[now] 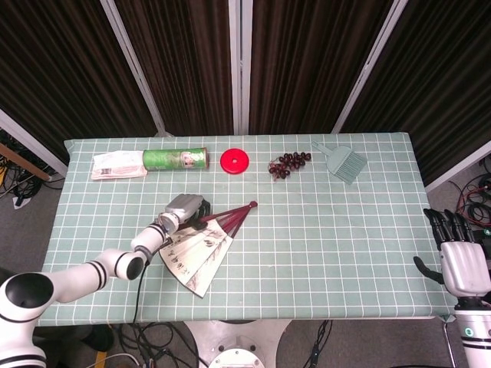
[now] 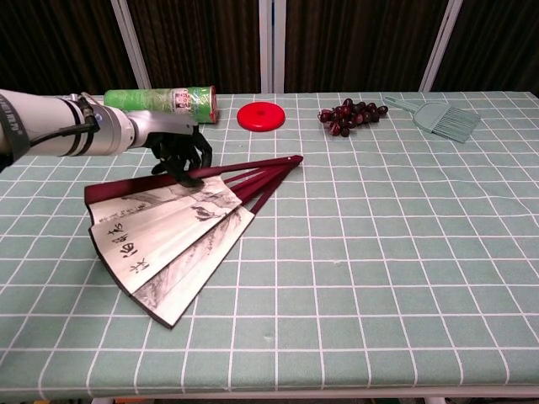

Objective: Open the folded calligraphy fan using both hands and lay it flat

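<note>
Flanking fan (image 2: 173, 234), can (image 2: 160, 99), red disc (image 2: 260, 114)

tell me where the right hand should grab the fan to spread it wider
Probably the dark outer rib along the near edge of the fan, coming from the robot's right and pressing down from above. The fan lies flat and only partly spread, and the left hand already rests on the far rib, so the near rib is the free one. The right hand is off the table's corner.

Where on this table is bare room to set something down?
Bare: the cloth right of the fan, below the grapes and brush, out to the right edge. Crowded: the far edge, and near-left where the left robot hand touches the fan.
</note>
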`<state>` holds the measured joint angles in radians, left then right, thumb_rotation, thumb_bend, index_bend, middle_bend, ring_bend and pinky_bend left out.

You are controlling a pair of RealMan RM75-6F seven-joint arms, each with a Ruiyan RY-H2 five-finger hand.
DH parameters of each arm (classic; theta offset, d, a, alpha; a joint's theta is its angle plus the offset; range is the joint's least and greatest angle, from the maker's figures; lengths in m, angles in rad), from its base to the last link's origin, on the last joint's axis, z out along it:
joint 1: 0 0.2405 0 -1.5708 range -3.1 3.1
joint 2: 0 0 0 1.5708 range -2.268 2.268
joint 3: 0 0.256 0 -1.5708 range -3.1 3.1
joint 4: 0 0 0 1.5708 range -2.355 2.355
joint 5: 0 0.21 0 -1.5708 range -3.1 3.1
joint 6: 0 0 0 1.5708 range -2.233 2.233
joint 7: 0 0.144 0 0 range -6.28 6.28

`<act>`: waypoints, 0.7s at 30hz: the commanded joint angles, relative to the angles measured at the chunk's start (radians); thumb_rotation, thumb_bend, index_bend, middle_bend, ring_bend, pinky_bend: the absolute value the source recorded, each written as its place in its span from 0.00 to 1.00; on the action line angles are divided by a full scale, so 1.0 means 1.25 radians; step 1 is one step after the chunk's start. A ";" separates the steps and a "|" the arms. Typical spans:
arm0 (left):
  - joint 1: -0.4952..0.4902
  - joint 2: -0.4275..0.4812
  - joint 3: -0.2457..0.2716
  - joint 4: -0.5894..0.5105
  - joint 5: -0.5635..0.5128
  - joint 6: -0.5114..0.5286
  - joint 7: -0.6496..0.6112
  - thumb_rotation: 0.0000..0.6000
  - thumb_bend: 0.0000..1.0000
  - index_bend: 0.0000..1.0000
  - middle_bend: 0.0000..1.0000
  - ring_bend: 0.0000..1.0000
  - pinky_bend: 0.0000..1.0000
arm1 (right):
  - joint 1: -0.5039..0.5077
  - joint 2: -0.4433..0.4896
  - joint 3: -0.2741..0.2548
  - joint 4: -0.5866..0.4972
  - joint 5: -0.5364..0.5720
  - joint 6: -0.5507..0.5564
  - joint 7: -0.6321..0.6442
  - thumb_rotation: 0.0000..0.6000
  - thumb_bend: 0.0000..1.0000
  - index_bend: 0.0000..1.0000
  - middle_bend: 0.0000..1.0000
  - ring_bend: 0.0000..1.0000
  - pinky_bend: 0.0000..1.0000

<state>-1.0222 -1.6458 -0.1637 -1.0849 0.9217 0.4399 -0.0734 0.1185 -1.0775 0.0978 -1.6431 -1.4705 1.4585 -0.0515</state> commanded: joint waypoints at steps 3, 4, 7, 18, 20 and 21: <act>0.067 0.098 -0.019 -0.147 0.062 0.128 -0.014 1.00 0.43 0.62 0.72 0.72 0.80 | 0.018 0.016 -0.006 -0.012 -0.021 -0.030 0.046 1.00 0.14 0.00 0.12 0.00 0.00; 0.078 0.114 -0.022 -0.174 0.071 0.148 -0.018 1.00 0.42 0.62 0.72 0.72 0.80 | 0.024 0.020 -0.008 -0.016 -0.028 -0.041 0.064 1.00 0.15 0.00 0.12 0.00 0.00; 0.120 0.161 -0.038 -0.257 0.107 0.224 -0.046 1.00 0.42 0.62 0.72 0.72 0.80 | 0.054 0.037 -0.018 -0.031 -0.052 -0.094 0.146 1.00 0.18 0.00 0.16 0.04 0.04; 0.219 0.239 -0.093 -0.399 0.291 0.442 -0.227 1.00 0.42 0.62 0.72 0.72 0.80 | 0.245 0.049 -0.055 -0.037 -0.158 -0.356 0.535 1.00 0.25 0.16 0.27 0.12 0.17; 0.224 0.241 -0.097 -0.405 0.322 0.465 -0.257 1.00 0.42 0.62 0.72 0.72 0.80 | 0.284 0.035 -0.056 -0.030 -0.160 -0.405 0.591 1.00 0.26 0.17 0.27 0.13 0.17; 0.226 0.242 -0.098 -0.407 0.340 0.477 -0.276 1.00 0.42 0.62 0.72 0.72 0.80 | 0.310 0.022 -0.054 -0.024 -0.157 -0.435 0.629 1.00 0.26 0.18 0.27 0.13 0.17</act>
<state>-0.7544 -1.3548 -0.2749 -1.5769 1.3108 1.0104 -0.3816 0.4080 -1.0226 0.0399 -1.6879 -1.6408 1.0243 0.6133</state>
